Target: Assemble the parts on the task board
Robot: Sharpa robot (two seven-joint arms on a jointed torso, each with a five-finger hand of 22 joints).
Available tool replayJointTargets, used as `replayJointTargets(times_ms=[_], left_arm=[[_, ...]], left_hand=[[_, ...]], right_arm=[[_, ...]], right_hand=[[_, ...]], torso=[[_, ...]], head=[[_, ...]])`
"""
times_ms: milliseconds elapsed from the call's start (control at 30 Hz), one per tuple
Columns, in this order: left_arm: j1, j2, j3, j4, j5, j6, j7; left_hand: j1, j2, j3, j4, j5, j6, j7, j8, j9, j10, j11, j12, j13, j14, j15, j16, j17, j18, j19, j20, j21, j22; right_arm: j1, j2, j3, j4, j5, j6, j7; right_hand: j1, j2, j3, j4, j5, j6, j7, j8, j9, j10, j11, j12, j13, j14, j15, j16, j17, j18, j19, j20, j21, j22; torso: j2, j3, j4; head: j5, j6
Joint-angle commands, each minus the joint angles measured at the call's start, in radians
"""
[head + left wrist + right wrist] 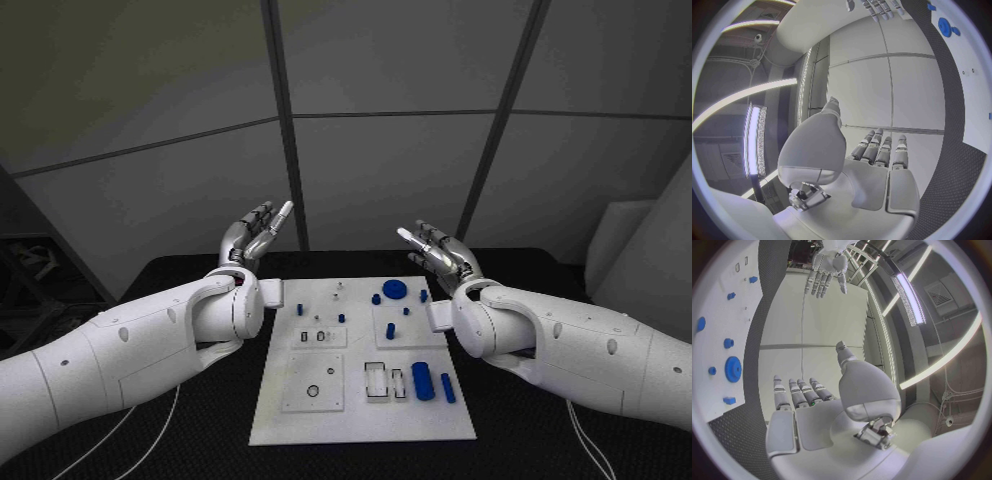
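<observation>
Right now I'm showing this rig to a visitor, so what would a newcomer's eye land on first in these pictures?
First, the two silver hands raised above the table's far edge: the left robot hand and the right robot hand, each empty with fingers apart. Next, the white task board lying between the arms on the black table. On it, the blue parts stand out, chiefly a thick blue cylinder near its right edge and a round blue gear at its far side.

The white task board [361, 425] lies flat mid-table; small blue parts [394, 290] are scattered over its far and right areas; a larger blue cylinder [423, 381] lies near its right edge
</observation>
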Motion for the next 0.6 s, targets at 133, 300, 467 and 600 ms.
replayJointTargets(times_ms=[133, 300, 467, 600], left_arm=[[0.003, 0.003, 0.002, -0.006, 0.028, 0.072, 0.041], [0.003, -0.014, 0.002, -0.016, 0.028, 0.092, 0.027], [0.003, -0.026, 0.001, -0.003, 0.020, 0.104, 0.023], [0.003, -0.041, 0.001, 0.015, -0.016, 0.120, 0.022]], left_hand=[[0.028, 0.001, -0.002, 0.010, 0.005, 0.012, 0.006, 0.007, 0.002, 0.010, 0.007, 0.008, 0.002, 0.009, 0.003, 0.007, 0.002, -0.027, 0.005, 0.008, 0.005, 0.003], [0.030, 0.002, -0.003, 0.009, 0.005, 0.013, 0.008, 0.008, 0.002, 0.011, 0.009, 0.009, 0.002, 0.010, 0.005, 0.007, 0.002, -0.027, 0.006, 0.009, 0.006, 0.003], [0.038, 0.009, -0.007, 0.007, 0.006, 0.014, 0.019, 0.011, 0.003, 0.017, 0.019, 0.016, 0.004, 0.019, 0.014, 0.008, 0.003, -0.028, 0.011, 0.013, 0.010, 0.005], [0.043, 0.017, -0.010, 0.007, 0.006, 0.017, 0.029, 0.015, 0.003, 0.024, 0.029, 0.024, 0.004, 0.034, 0.024, 0.010, 0.005, -0.029, 0.021, 0.017, 0.016, 0.008]], right_arm=[[0.006, 0.020, 0.007, -0.042, -0.115, 0.219, -0.098], [0.008, -0.005, 0.009, -0.083, -0.375, 0.084, -0.069], [0.009, -0.006, 0.009, -0.106, -0.518, 0.044, -0.068], [0.014, -0.007, 0.009, -0.120, -0.605, 0.038, -0.077]], right_hand=[[0.167, -0.007, 0.032, -0.100, 0.015, 0.246, 0.138, 0.056, 0.029, 0.320, 0.066, 0.063, 0.031, 0.347, 0.057, 0.076, 0.034, -0.004, 0.195, 0.024, 0.107, 0.050], [0.230, -0.015, 0.043, -0.155, 0.033, 0.474, 0.138, 0.105, 0.050, 0.564, 0.067, 0.101, 0.043, 0.597, 0.058, 0.125, 0.047, -0.007, 0.409, 0.022, 0.212, 0.094], [0.269, -0.012, 0.063, -0.210, 0.107, 0.707, 0.108, 0.141, 0.060, 0.768, 0.035, 0.116, 0.046, 0.743, 0.032, 0.143, 0.046, 0.015, 0.522, 0.017, 0.263, 0.103], [0.266, -0.010, 0.071, -0.226, 0.105, 0.753, 0.097, 0.127, 0.050, 0.823, 0.021, 0.097, 0.044, 0.811, 0.016, 0.140, 0.045, 0.019, 0.581, 0.005, 0.289, 0.104]], torso=[[0.000, 0.0000, -0.0001], [-0.002, -0.0020, 0.0000], [0.001, -0.0019, 0.0000], [0.005, -0.0005, 0.0007]], head=[[0.000, 0.000], [-0.008, -0.025], [-0.008, -0.030], [-0.013, -0.037]])
